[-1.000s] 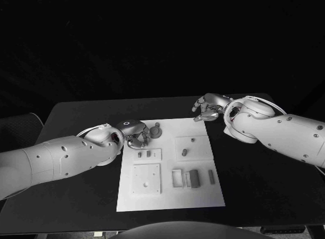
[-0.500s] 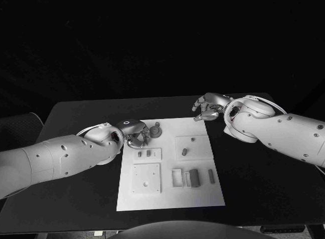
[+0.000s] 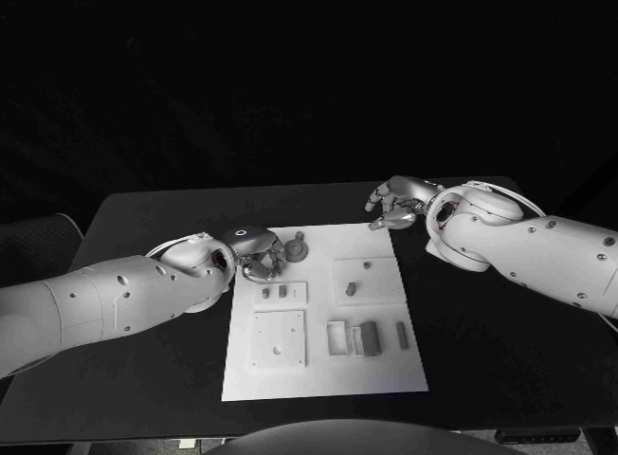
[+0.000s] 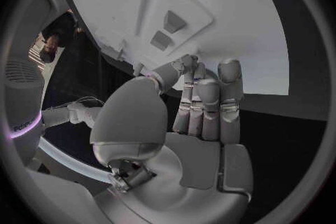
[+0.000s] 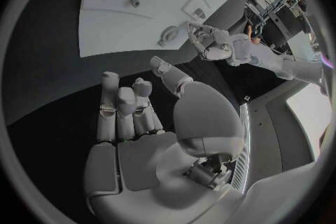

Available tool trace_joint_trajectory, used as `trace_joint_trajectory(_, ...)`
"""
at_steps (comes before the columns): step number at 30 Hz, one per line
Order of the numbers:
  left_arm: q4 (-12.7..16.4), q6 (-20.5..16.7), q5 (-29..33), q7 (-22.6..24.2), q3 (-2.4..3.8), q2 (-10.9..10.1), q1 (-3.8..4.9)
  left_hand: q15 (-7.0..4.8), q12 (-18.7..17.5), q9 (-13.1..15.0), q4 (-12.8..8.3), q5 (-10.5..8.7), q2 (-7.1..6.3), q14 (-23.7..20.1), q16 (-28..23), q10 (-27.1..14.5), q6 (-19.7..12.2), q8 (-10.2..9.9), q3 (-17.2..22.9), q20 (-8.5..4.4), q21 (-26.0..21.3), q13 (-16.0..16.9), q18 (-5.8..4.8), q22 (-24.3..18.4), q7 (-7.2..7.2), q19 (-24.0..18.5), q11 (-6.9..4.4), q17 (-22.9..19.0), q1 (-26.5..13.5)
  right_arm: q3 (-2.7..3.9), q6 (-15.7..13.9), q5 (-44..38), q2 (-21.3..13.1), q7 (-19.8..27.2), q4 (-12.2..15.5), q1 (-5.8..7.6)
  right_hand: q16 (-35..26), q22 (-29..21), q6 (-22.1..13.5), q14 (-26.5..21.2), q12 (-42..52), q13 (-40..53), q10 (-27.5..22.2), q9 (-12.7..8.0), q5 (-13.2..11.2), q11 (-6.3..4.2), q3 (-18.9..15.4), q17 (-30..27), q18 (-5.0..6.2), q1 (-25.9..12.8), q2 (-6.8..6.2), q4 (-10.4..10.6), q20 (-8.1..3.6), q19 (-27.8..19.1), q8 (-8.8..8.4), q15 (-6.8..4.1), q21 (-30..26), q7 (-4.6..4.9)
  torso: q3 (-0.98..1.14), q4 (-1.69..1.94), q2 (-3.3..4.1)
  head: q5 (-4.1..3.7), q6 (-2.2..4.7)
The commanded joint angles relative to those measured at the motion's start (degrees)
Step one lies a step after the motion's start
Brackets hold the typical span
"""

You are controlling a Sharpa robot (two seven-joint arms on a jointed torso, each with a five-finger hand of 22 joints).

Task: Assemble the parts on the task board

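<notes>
The white task board lies mid-table. A round grey part stands near its far left corner and appears again in the right wrist view. My left hand is at the board's left edge with its fingertips right beside that part. Its fingers lie side by side with the thumb close to them, and I see nothing held. My right hand hovers over the black table just beyond the board's far right corner, its fingers loosely extended and empty.
Small raised plates sit on the board: one with two short pieces, one with a small round piece and a peg, and a larger one. Long grey pieces lie near the right front. Black table surrounds the board.
My left hand has shifted very slightly beside the round part. The right hand has not moved.
</notes>
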Motion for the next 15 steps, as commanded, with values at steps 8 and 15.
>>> trace_joint_trajectory(8, 0.06, 1.73, -0.71, -0.53, -0.23, -0.24, -0.39, -0.35, 0.16, 0.10, -0.16, 0.20, 0.65, -0.06, -0.38, 2.79, 0.22, 0.32, 0.29, -0.24, -0.28, 1.57, 6.13, 0.87, 0.07, 0.05, 0.41, -0.09, -0.14, 0.02, 0.60, -0.23, -0.05, 0.24, 0.04, -0.02, 0.12, 0.97, 1.86, -0.08, 0.25, -0.08, -2.78, -0.05, 0.06, 1.82, -0.02, -0.09, 0.90, -0.14, 0.01, 0.00, -0.19, -0.09, -0.30, 0.08, -0.34, 1.57, 0.02, 0.01, 0.00, -0.01, -0.14)
trace_joint_trajectory(15, 0.26, 1.71, -0.71, -0.48, -0.23, -0.32, -0.49, -0.36, 0.16, 0.12, -0.16, 0.20, 0.66, -0.05, -0.38, 2.83, 0.24, 0.32, 0.28, -0.25, -0.29, 1.59, 6.11, 0.88, 0.07, 0.05, 0.40, -0.09, -0.15, 0.02, 0.59, -0.23, -0.10, 0.25, 0.07, -0.02, 0.12, 0.97, 1.85, -0.08, 0.26, -0.09, -2.78, -0.06, 0.06, 1.82, -0.02, -0.10, 0.90, -0.14, 0.02, 0.00, -0.19, -0.09, -0.29, 0.08, -0.34, 1.58, 0.01, -0.01, 0.01, -0.03, -0.19)
